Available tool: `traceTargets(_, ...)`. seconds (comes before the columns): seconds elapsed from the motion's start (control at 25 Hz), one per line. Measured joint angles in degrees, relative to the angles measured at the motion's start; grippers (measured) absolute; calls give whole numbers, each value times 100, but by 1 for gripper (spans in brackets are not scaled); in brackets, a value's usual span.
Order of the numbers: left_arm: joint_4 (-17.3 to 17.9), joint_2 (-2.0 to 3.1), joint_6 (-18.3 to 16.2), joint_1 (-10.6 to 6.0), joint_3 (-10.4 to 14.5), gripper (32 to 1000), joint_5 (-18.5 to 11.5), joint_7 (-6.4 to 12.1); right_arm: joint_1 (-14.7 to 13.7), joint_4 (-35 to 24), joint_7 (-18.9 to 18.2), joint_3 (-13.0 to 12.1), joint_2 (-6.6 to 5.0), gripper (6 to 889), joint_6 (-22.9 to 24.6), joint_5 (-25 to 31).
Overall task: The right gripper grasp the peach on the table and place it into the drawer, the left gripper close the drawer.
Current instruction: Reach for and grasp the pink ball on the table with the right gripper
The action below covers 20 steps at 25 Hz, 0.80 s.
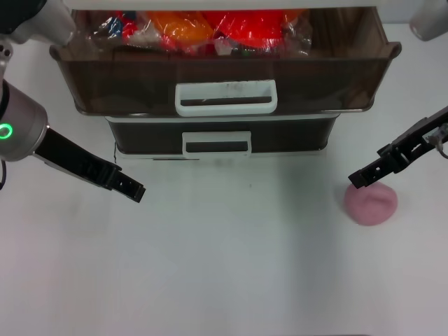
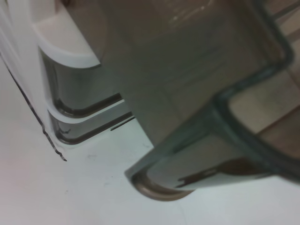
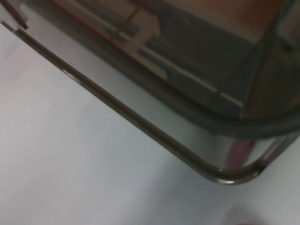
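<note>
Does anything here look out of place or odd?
Nothing is spilled or broken. The smoky brown translucent top drawer stands pulled out, holding orange and red wrapped items, while the pale pink rounded peach lies alone on the white table, under the right hand.

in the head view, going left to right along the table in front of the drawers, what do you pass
left gripper → lower drawer's white handle, set just behind that line → right gripper → peach, lying on the white table with the right gripper's tip at its upper left edge.
</note>
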Motion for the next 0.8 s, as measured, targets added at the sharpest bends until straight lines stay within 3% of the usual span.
traceTargets(0.8,-8,0,9,4,9,819,0,0,7,0,4,-30,0,843,0,0)
